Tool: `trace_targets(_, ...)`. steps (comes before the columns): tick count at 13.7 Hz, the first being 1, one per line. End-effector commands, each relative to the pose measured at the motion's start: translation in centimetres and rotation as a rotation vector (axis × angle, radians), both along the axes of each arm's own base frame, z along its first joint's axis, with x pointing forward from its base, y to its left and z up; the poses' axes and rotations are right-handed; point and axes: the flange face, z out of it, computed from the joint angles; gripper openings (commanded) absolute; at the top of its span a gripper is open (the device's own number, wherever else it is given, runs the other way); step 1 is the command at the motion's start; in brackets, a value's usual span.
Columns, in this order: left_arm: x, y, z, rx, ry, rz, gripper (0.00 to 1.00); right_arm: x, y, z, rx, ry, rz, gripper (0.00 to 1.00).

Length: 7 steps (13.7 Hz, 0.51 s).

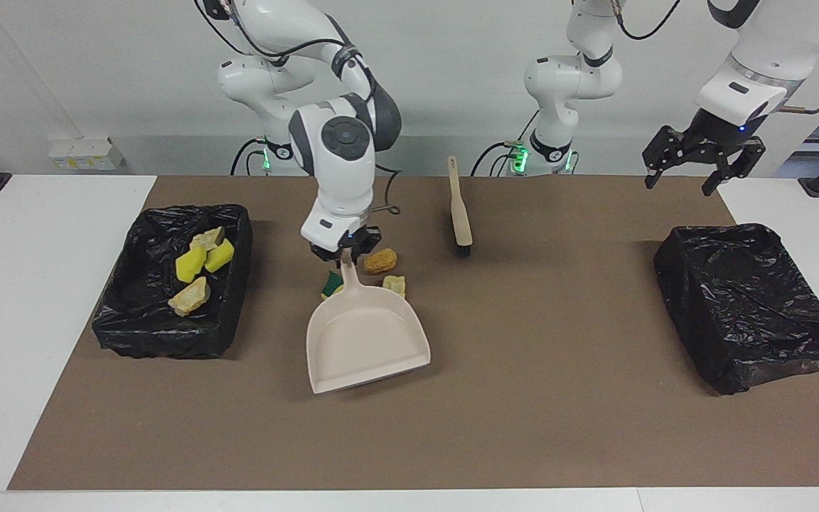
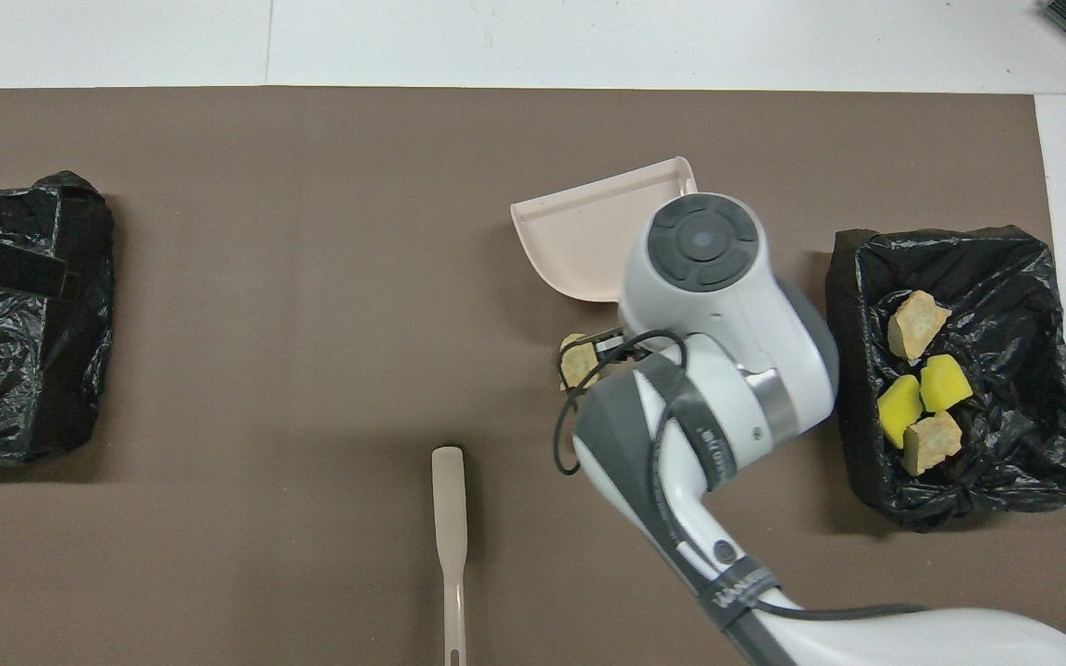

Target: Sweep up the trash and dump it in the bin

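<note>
Nothing here can be read. There is lettering on a dark band round the right arm point(image 2: 727, 583), but it is too small and slanted to make out.

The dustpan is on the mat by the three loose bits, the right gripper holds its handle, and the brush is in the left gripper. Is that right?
Two parts are wrong: the dustpan is held above the mat, not on it, and the brush is not in the left gripper. It lies alone on the mat, while that gripper hangs open over the table's edge near the empty bin, as the facing view shows. The right gripper does hold the dustpan by its handle, beside the three loose bits.
</note>
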Motion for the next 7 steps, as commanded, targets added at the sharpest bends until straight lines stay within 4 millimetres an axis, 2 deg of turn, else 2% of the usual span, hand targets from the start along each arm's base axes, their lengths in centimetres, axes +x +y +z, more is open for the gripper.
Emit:
trace_targets(1,-1.6,0.3,0.3,0.021,0.021,-0.073,1.00,1.0,8.0,-1.5,0.048,-0.017,-0.124,0.00)
trace_targets(3,-2.4,1.9,-0.2,0.023,0.037,-0.045,1.00,1.3,13.2,-2.8,0.064,-0.049,-0.205,0.00)
trace_targets(5,-2.6,2.1,-0.3,0.023,0.045,-0.030,1.00,2.1,14.8,-3.6,0.127,-0.073,-0.215,0.00)
trace_targets(7,-2.6,2.3,-0.4,0.026,0.047,-0.027,1.00,2.4,16.4,-6.3,0.211,-0.066,-0.255,0.00)
